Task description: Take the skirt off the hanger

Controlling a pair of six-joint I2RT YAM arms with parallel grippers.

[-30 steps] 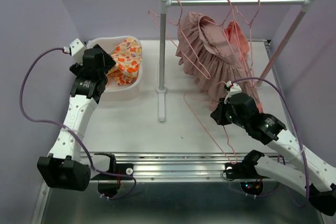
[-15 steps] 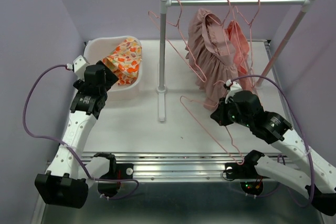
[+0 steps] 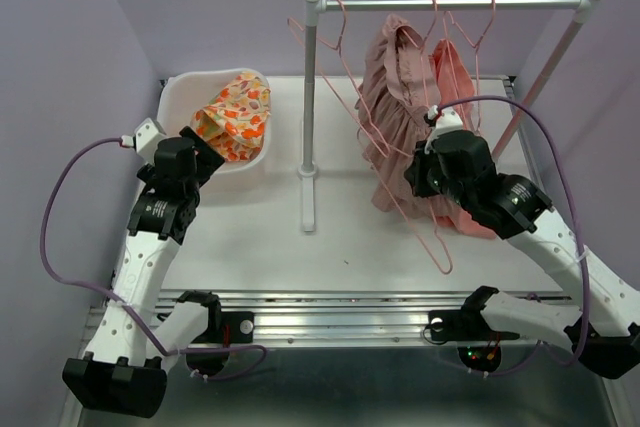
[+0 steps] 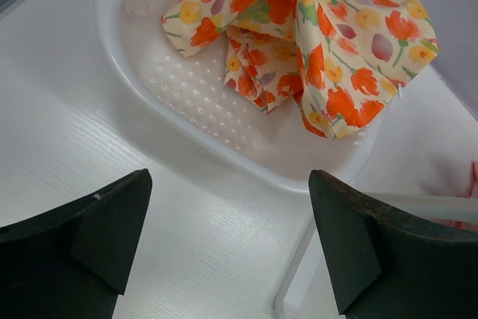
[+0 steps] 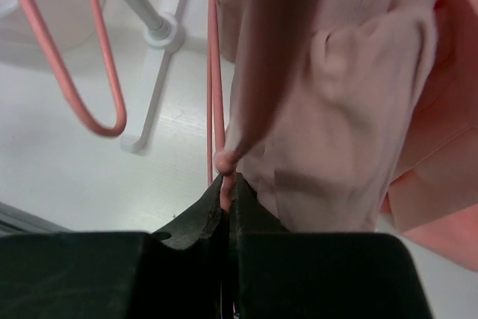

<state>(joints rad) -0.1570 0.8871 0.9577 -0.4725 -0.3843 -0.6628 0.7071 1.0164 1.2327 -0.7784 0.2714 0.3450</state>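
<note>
The skirt (image 3: 390,117) hangs from the rail (image 3: 450,3), draped on its pink hanger (image 5: 214,72). The right gripper (image 5: 226,184) pinches the hanger wire, with the skirt just beside it; pull the wire away slowly, sparing the fabric. The left gripper (image 4: 228,214) gapes wide, holding nothing.

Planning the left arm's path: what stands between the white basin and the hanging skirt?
The rack's white upright post stands between basin and skirt; the top external view shows this.

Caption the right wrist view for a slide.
Right gripper, jaws shut on the hanger, skirt hanging alongside.
</note>
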